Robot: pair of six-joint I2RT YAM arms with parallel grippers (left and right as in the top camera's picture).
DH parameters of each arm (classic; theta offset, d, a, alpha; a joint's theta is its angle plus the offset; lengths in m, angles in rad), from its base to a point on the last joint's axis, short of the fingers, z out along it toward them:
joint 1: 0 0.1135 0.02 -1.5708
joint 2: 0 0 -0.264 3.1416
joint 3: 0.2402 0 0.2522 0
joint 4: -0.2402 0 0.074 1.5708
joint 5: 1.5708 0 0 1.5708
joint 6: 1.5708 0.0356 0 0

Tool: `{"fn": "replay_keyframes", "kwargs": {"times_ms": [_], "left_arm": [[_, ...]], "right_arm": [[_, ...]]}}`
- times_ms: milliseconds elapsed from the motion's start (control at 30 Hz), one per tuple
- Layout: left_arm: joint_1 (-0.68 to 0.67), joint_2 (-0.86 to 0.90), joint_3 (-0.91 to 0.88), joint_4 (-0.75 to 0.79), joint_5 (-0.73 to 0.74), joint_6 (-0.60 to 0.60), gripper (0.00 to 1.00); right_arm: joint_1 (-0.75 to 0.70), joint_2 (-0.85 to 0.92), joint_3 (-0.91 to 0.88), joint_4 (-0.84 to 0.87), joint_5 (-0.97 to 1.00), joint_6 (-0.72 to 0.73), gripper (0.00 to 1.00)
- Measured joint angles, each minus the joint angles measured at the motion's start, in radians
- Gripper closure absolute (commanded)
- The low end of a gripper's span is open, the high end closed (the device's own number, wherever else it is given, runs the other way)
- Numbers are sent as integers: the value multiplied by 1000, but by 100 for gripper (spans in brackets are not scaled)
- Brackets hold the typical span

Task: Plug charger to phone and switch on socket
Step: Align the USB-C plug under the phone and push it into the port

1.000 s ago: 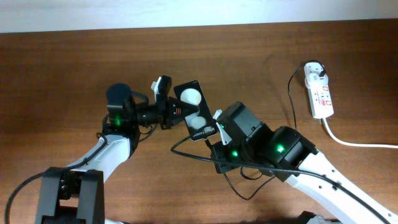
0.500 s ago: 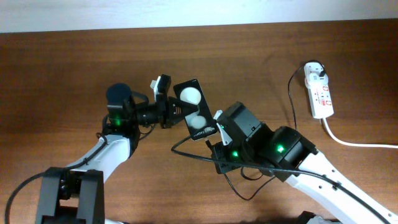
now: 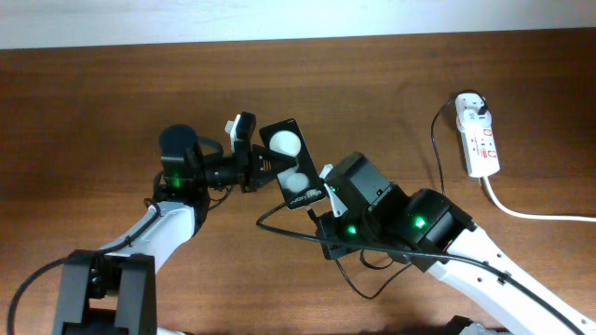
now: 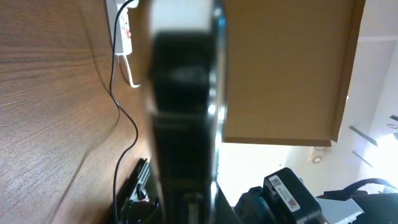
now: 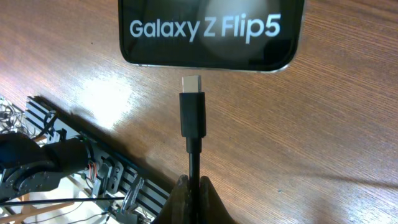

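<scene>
The phone (image 3: pixel 291 165), a black glossy slab with two white reflections, is held above the table by my left gripper (image 3: pixel 262 165), which is shut on its left side. In the left wrist view the phone (image 4: pixel 183 112) fills the middle, blurred. In the right wrist view the phone's lower edge (image 5: pixel 208 34) reads "Galaxy Z Flip5". My right gripper (image 5: pixel 193 186) is shut on the charger cable, whose black plug (image 5: pixel 192 112) points up with its metal tip just below the phone's edge, a small gap between them. The socket (image 3: pixel 479 138) lies at the far right.
The charger's thin black cable (image 3: pixel 436 149) runs from the white adapter (image 3: pixel 470 104) in the strip's far end down toward my right arm (image 3: pixel 410 228). A thick white cord (image 3: pixel 531 212) leaves the strip to the right edge. Slack cable loops (image 3: pixel 358 270) lie under the right arm.
</scene>
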Motion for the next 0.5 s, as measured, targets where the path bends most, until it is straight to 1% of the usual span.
{"fn": "replay_keyframes", "kwargs": {"times_ms": [500], "left_arm": [[0,0,0,0,5,-6,100]], "right_arm": [[0,0,0,6,8,3,96]]}}
